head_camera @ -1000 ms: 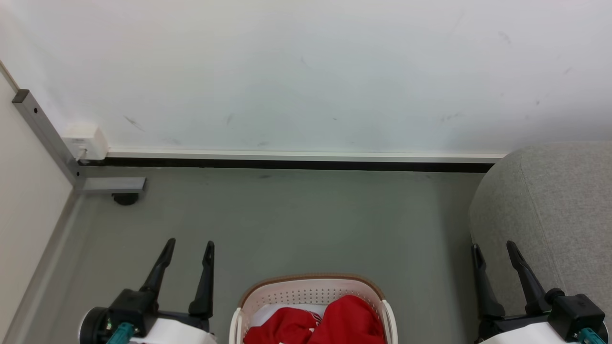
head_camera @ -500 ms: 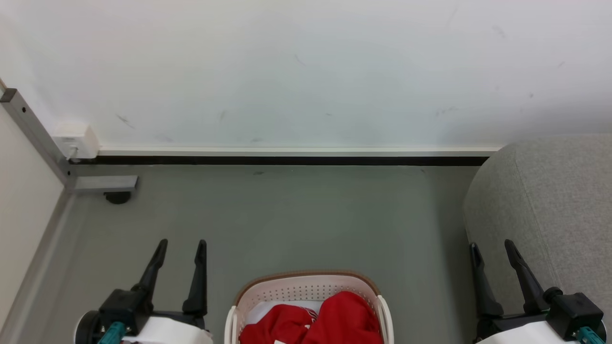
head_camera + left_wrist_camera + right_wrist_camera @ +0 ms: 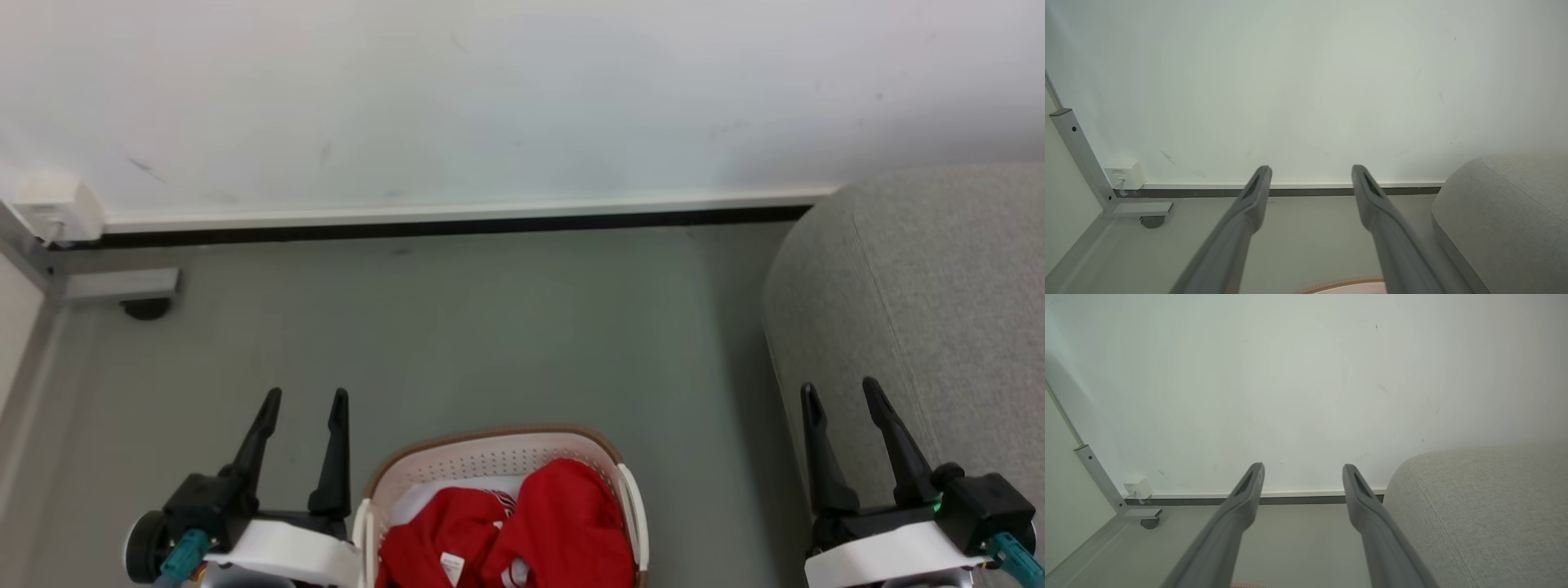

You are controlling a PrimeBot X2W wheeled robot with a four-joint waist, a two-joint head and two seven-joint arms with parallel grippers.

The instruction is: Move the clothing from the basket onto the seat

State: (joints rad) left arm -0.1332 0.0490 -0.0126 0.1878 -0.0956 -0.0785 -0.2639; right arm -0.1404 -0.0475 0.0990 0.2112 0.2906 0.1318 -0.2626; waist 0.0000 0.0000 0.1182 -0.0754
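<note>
Left gripper (image 3: 305,398) and right gripper (image 3: 840,388): both spread wide, empty, flanking your cream-white perforated oval plastic basket (image 3: 490,459) on the grey floor (image 3: 506,327). Bright red fabric garments (image 3: 522,531) lie heaped inside, untouched. Light-grey woven sofa (image 3: 939,286) stands close on the right, probably for a short carry.

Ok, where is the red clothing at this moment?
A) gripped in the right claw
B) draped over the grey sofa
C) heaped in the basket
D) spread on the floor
C: the red clothing lies heaped inside the basket, while the left claw and right claw stand open to either side, holding nothing.
</note>
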